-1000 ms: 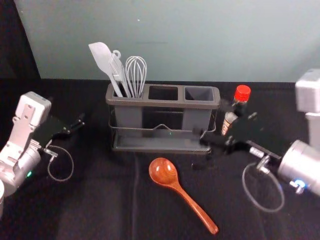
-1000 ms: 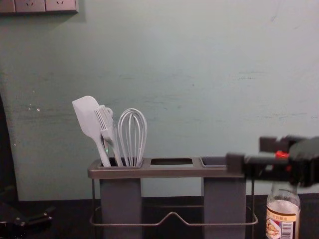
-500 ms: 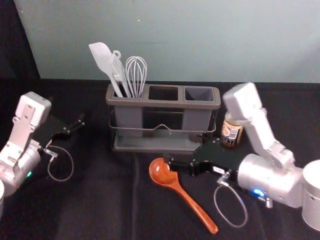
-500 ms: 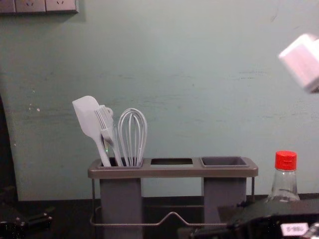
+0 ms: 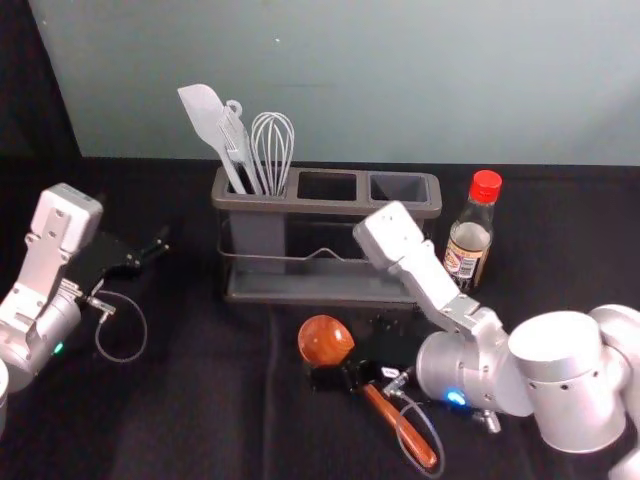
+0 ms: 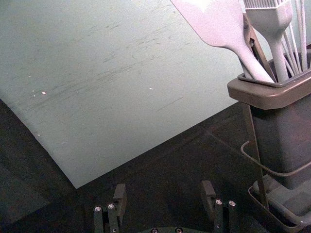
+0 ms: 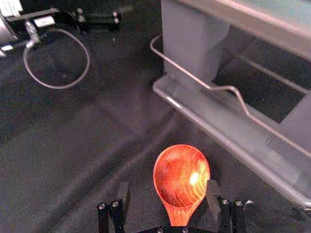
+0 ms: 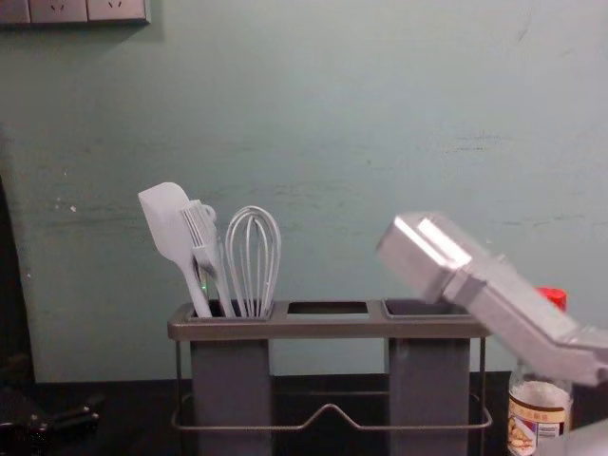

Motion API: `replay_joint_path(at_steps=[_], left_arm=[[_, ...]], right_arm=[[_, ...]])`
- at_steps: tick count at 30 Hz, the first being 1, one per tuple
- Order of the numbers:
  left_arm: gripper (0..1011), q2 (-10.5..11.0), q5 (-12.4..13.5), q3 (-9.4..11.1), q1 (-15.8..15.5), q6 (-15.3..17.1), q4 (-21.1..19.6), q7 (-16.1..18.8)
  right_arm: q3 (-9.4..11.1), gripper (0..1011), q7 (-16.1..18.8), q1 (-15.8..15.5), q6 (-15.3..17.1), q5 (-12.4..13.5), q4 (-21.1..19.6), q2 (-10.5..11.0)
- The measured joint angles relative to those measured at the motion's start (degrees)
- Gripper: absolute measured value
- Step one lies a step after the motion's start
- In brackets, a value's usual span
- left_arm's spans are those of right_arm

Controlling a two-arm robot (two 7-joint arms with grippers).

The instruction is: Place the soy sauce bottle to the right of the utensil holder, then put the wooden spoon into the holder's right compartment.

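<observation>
While the soy sauce bottle point(image 5: 468, 245) is standing upright at 3 o'clock from the utensil holder point(image 5: 325, 207), the spoon step is appearing to be in hand. (Clock directions are following the head view, with 12 o'clock facing the wall.)

Spoon: the wooden spoon point(image 5: 322, 341) is lying on the dark cloth between 5 and 6 o'clock from the holder, its handle pointing to 5 o'clock.

Right gripper point(image 7: 168, 190): its fingers are standing wide apart, straddling the spoon where bowl is meeting handle; it is gripping nothing.

Left gripper point(image 6: 164, 188): it is idling at 9 o'clock from the holder, fingers apart and empty.

Next move: the task is calling for closing on the spoon's neck, lifting, turning the handle downward and carrying it toward 1 o'clock, to the empty right compartment point(image 5: 398, 187).

Markings: the bottle's label point(image 8: 537, 425) is carrying characters and a barcode, both too small to read; no brand is showing legibly. A white tag point(image 7: 44, 21) on the left arm is bearing print, also unreadable.
</observation>
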Motion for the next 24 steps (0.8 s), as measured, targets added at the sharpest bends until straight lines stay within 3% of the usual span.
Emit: replay_joint_path(at_steps=[8,24], left_arm=[[1005,0.0,0.0,0.0,0.0,0.0,0.0,0.0],[1005,0.0,0.0,0.0,0.0,0.0,0.0,0.0]], right_arm=[[-0.3,1000,-0.49,0.3,0.69,-1.35,2.54,-1.92],[1.16,1000,0.34,0.7,-0.08,-2.67,5.84,-4.33]])
